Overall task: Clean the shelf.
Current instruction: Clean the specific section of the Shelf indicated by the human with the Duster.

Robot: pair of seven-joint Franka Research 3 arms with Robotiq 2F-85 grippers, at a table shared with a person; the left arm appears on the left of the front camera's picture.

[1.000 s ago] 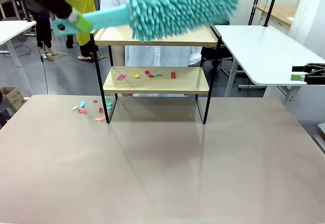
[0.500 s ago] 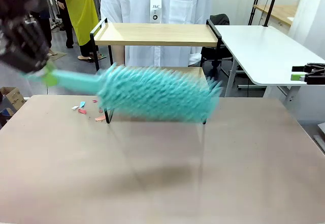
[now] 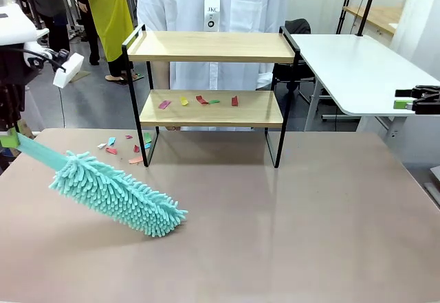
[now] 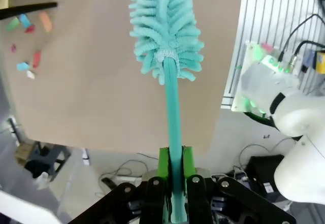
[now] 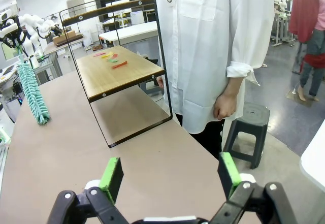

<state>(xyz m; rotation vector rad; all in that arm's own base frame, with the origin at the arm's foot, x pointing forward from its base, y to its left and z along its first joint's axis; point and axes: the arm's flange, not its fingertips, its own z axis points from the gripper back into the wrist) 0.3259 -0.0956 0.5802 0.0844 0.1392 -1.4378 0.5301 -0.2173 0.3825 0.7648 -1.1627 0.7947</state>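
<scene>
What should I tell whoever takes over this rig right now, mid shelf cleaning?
Left end effector shut on the handle of the teal duster; its head is down at the front left of the table.
Right end effector open, empty.
Shelf at the table's far middle, top board bare.
To do: paper scraps on the lower board, more on the table by its left leg.

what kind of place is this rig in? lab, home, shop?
Probably a robotics lab: person in a white coat with a badge, plain white work tables, black equipment stands behind.
</scene>
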